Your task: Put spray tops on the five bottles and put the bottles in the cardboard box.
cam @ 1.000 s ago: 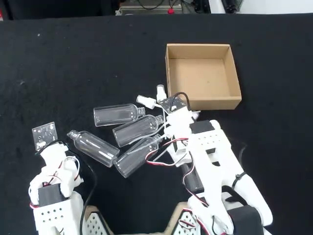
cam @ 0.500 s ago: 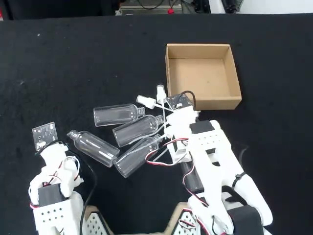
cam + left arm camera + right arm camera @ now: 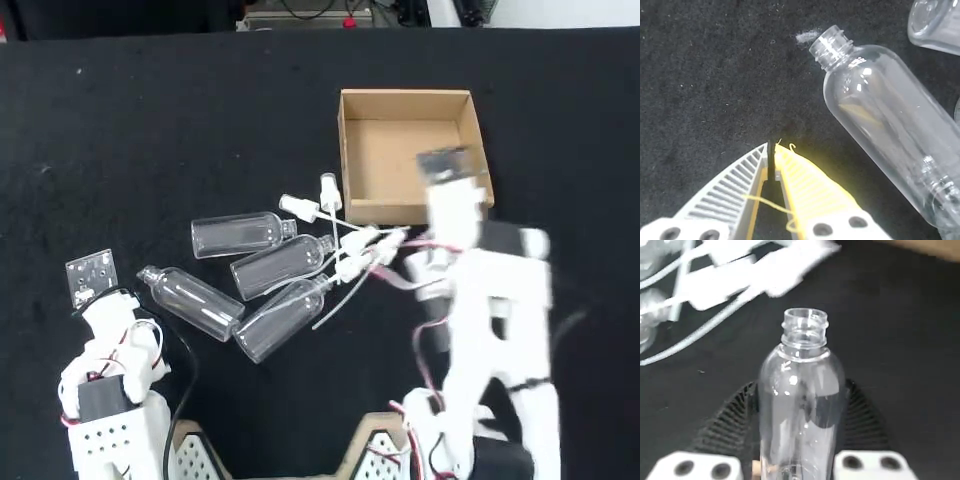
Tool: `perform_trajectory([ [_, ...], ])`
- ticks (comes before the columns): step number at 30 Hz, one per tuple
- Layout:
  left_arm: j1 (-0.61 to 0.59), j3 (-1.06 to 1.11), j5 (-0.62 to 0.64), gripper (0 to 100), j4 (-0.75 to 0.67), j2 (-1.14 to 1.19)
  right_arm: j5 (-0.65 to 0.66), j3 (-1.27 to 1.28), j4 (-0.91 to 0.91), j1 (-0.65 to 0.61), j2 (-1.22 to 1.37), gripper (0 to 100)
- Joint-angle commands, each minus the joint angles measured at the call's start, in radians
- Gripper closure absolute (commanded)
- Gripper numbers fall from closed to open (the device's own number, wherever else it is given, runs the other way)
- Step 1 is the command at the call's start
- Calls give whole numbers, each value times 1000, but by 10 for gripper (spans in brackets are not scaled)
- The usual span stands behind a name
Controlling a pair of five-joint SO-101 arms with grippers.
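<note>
From the high view, the right arm (image 3: 480,290) has just swung hard away from the heap of spray tops (image 3: 365,245) it was leaning over half a second ago. Now it stands blurred at the near right corner of the cardboard box (image 3: 385,211). The tops are uncovered, loose on the black table (image 3: 150,130), and the box holds nothing. Four bare bottles (image 3: 283,264) lie exactly where they lay, fanned out left of the tops, and the left arm (image 3: 105,350) hasn't budged. Over to the left wrist view: the left gripper (image 3: 772,150) has its jaws pressed together on nothing, tips just short of the open neck of the nearest bottle (image 3: 880,125), which lies flat. Now the right wrist view: the right gripper (image 3: 801,390) has its jaws spread to a bottle's width and clamped on the body of the fifth bottle (image 3: 802,360). Its neck is open with no top on it, and the spray tops lie just beyond its mouth. My read: that swing has carried an uncapped bottle along, and it needs a top fitted before it goes in the box. Not one of the five is done.
</note>
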Motion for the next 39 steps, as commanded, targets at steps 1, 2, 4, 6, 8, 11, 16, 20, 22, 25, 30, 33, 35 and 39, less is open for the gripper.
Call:
perform_trajectory([
  [1, 10, 22, -2, 970, 3, -3, 164, -137, -26, 227, -33, 889],
  [2, 10, 22, -2, 970, 3, -3, 193, -124, -66, 278, -13, 889],
  [4, 10, 22, -2, 970, 3, -3, 236, -73, -150, 362, 51, 890],
  [6, 10, 22, -2, 970, 3, -3, 261, -33, -226, 433, 139, 890],
  [8, 10, 22, -2, 970, 3, -3, 273, -35, -282, 491, 229, 890],
  [11, 10, 22, -2, 970, 3, -3, 275, -62, -330, 545, 346, 888],
  [16, 10, 22, -2, 970, 3, -3, 273, -87, -328, 557, 484, 818],
  [20, 10, 22, -2, 970, 3, -3, 275, -87, -330, 552, 519, 721],
  [22, 10, 22, -2, 970, 3, -3, 275, -94, -325, 551, 510, 699],
  [25, 10, 22, -2, 970, 3, -3, 275, -162, -215, 551, 484, 698],
  [30, 10, 22, -2, 970, 3, -3, 275, -394, 83, 548, 503, 698],
  [33, 10, 22, -2, 970, 3, -3, 273, -529, 209, 548, 559, 698],
  [35, 10, 22, -2, 970, 3, -3, 272, -593, 278, 537, 618, 698],
  [39, 10, 22, -2, 970, 3, -3, 265, -682, 359, 517, 746, 698],
])
